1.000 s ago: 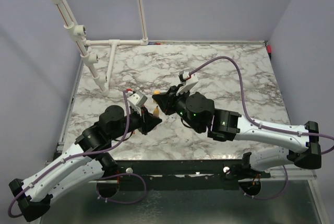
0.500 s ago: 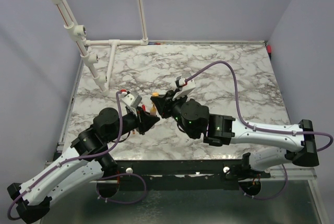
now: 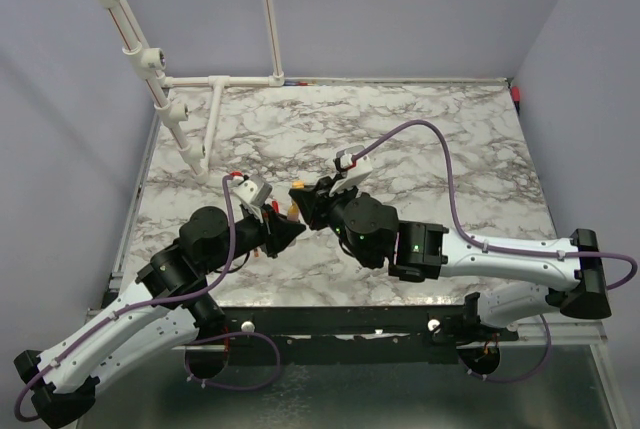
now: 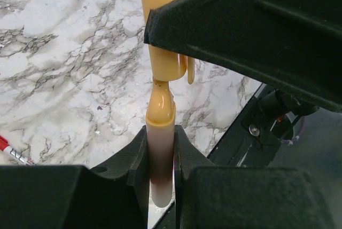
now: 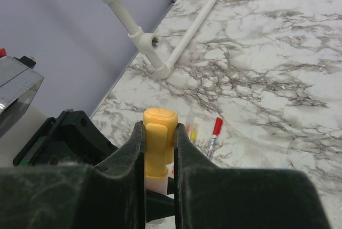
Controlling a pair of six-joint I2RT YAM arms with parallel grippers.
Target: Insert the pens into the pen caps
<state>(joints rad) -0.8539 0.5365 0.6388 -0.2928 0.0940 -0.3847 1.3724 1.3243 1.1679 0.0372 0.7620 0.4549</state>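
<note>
My left gripper is shut on a pen with a pale barrel and a yellow-orange front end, pointing up. My right gripper is shut on a yellow pen cap, mouth facing the pen. The pen's narrow tip sits at the mouth of the cap; the pale barrel shows just below the cap. From above, the two grippers meet over the table's near left, the yellow cap between them. More pens lie on the marble: a red one and a yellow one.
A white pipe frame stands at the table's far left corner and along its back edge. A red pen lies at the left of the left wrist view. The table's near edge and black rail run on the near side of the grippers.
Both grippers have shifted a little to the left and drawn closer, bringing the cap onto the pen's tip. Over the last half second almost nothing moved.
</note>
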